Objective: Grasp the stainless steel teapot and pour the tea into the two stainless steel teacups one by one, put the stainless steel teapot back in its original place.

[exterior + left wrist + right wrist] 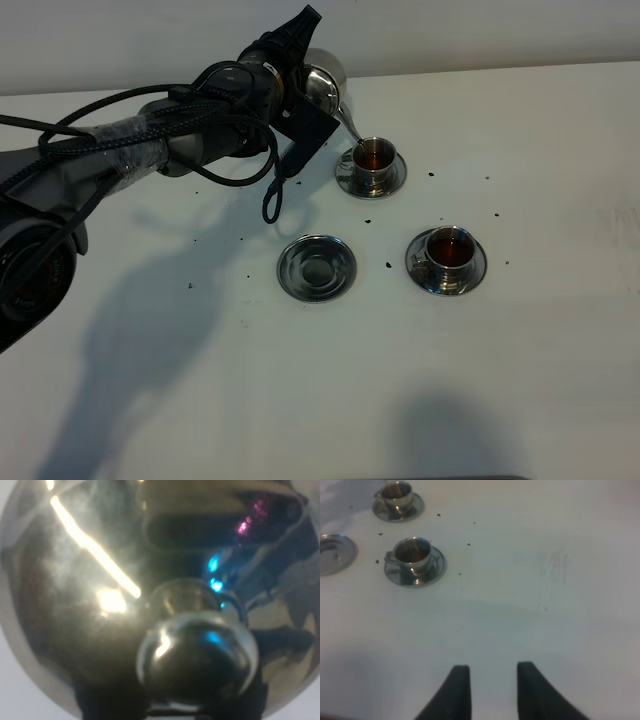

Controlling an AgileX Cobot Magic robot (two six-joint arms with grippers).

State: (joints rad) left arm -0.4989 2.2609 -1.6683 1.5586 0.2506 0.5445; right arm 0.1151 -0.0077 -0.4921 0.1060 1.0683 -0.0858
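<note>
Left pincer [298,80] grips the tilted teapot [325,88] over the far teacup [372,157]; right pincer [492,687] hangs parted, empty, above the white table [560,350] flecked with dark specks [388,265].

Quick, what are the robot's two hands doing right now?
Left gripper: closed on the stainless steel teapot, tipped over the far teacup.
Right gripper: open, holding nothing.

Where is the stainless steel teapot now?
The shiny steel teapot is at top centre of the exterior high view, tilted in the left gripper, spout over the farther steel teacup.
</note>
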